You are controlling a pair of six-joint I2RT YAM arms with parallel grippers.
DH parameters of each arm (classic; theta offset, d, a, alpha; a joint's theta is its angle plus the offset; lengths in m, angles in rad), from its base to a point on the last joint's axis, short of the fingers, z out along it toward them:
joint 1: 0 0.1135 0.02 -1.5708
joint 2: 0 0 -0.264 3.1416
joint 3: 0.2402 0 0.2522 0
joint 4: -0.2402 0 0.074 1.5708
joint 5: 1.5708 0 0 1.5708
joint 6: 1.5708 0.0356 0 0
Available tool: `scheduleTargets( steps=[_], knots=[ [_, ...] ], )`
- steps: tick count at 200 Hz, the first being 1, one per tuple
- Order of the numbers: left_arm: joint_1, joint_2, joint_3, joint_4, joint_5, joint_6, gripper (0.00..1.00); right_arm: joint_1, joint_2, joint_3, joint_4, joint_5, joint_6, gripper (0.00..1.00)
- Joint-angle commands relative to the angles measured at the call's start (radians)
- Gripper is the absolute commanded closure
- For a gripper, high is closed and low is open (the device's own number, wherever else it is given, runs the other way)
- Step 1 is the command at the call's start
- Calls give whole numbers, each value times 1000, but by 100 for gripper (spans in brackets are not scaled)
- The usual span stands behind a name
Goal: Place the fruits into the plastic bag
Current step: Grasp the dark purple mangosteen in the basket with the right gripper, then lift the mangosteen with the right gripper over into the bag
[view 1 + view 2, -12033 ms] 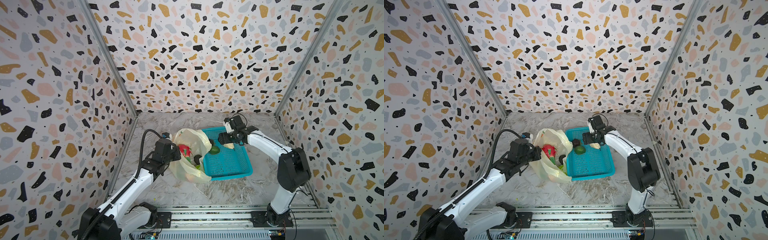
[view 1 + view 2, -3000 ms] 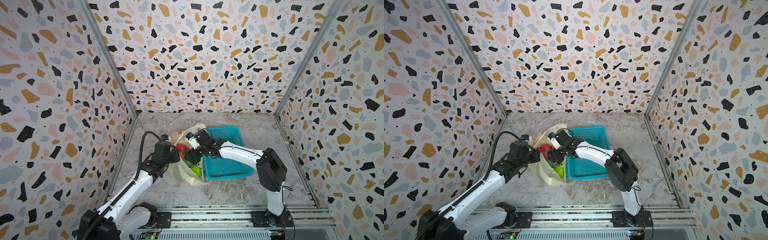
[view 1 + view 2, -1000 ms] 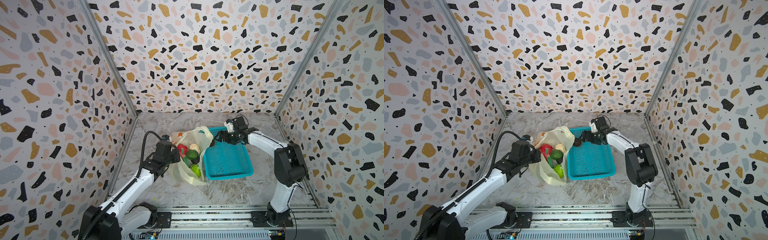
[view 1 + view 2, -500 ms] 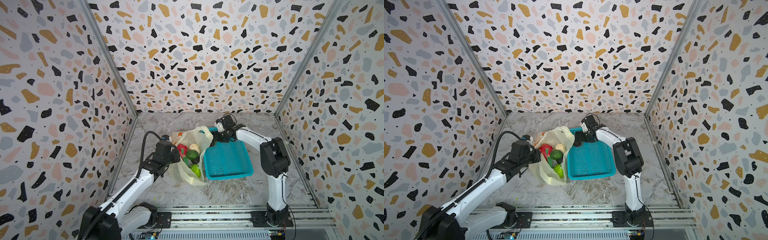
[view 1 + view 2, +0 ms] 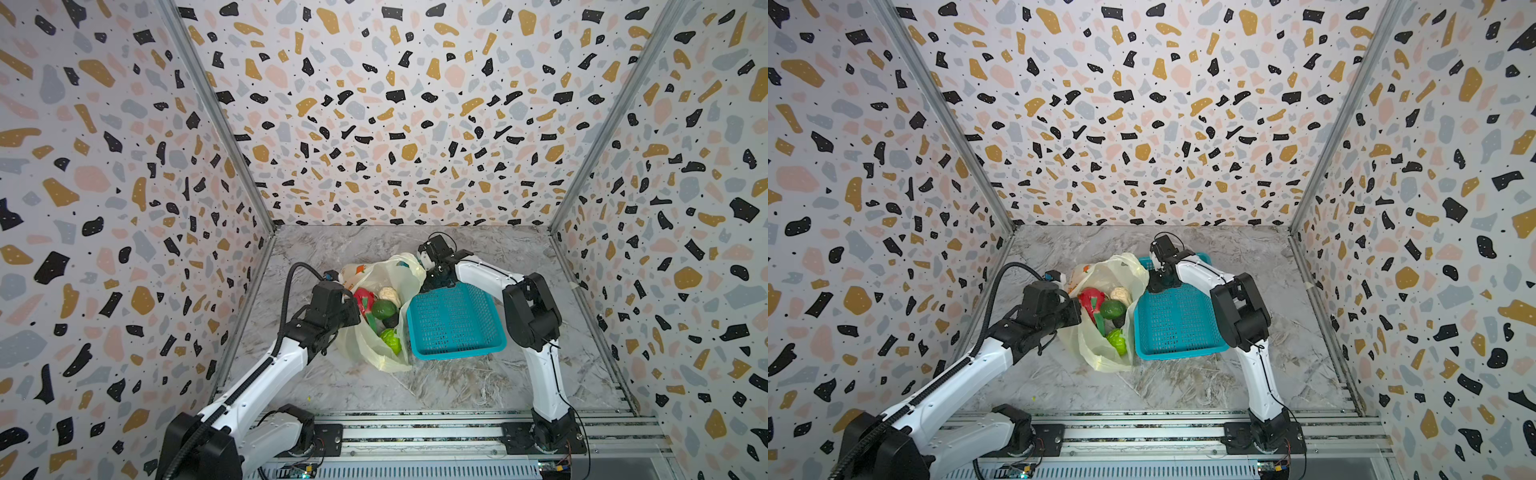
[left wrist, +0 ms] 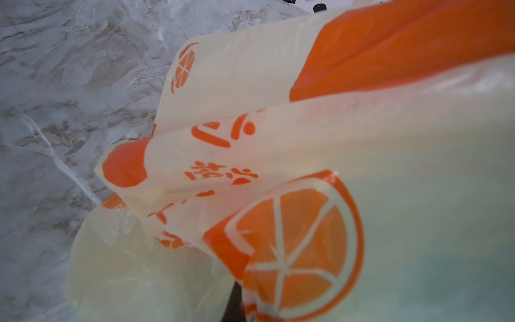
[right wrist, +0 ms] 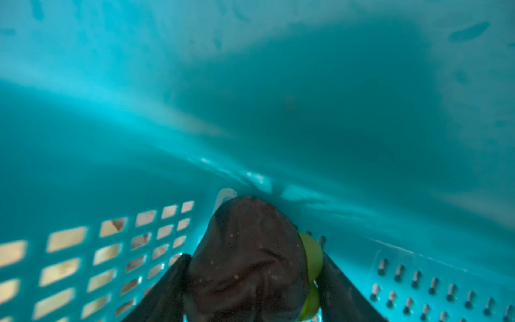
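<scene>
The plastic bag [image 5: 365,347] [image 5: 1096,351] [image 6: 278,139] lies open on the floor left of the basket. My left gripper [image 5: 353,313] [image 5: 1077,311] is shut on its near-left rim; in the left wrist view the bag film hides all but a dark sliver of the fingers. Inside lie a red dragon fruit [image 5: 363,299] [image 5: 1091,301], a smooth green fruit [image 5: 384,309] [image 5: 1113,309], a bumpy green fruit [image 5: 390,338] [image 5: 1117,340] and a pale knobbly one [image 5: 390,293]. My right gripper [image 5: 434,284] [image 5: 1163,282] [image 7: 250,264] is down in the basket's far-left corner, its fingers [image 7: 167,292] pressed to both sides of a dark brown fruit [image 7: 245,251] with a green edge.
The teal mesh basket [image 5: 457,353] [image 5: 1179,353] [image 7: 83,167] stands right of the bag, touching it. Its walls close in round my right gripper. Patterned walls enclose the marbled floor on three sides, and metal rails run along the front.
My right gripper has swung left along the basket's far side into the corner and narrowed its jaws onto the dark fruit. The left arm and the bag have not moved.
</scene>
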Motion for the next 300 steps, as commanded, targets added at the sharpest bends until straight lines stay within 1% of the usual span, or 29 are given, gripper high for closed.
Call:
scheduleTargets(
  steps=[1,16,45,68,94,115,124,145,156,171,187,196,201,223,246,272,300],
  knots=[
    [1,-14,0,3,-14,15,100,1,-3,27,-21,27,-14,39],
    [0,-16,4,0,-15,15,100,2,-14,25,-19,16,-9,43],
    [0,-25,4,-5,-23,13,100,2,-96,-37,10,-3,6,46],
    [0,-29,4,-6,-22,13,100,0,-219,-106,36,11,7,46],
    [0,-26,2,-4,-18,14,100,-3,-383,-131,42,59,-11,46],
    [0,-20,0,6,-14,12,100,7,-526,-148,100,43,-54,46],
    [1,-18,0,9,-13,9,100,20,-591,-156,136,22,-78,46],
    [0,-13,0,18,-5,3,100,74,-691,-161,197,-36,-134,46],
    [0,-10,2,20,-3,2,100,125,-731,-172,228,-44,-167,45],
    [0,-8,5,20,-2,1,100,218,-768,-191,266,-48,-223,44],
    [0,-8,7,17,-3,1,100,304,-766,-201,266,-79,-252,44],
    [0,-9,7,15,-6,1,100,337,-751,-212,255,-100,-247,44],
    [1,-9,8,13,-8,2,100,355,-739,-223,252,-130,-242,44],
    [1,-11,13,3,-20,3,100,400,-699,-286,258,-178,-197,44],
    [1,-17,16,-6,-35,9,100,406,-669,-359,308,-187,-132,44],
    [1,-25,20,-10,-34,11,100,406,-586,-346,291,-110,-94,43],
    [1,-29,30,-15,-23,10,100,404,-415,-226,184,16,-83,42]
  ],
)
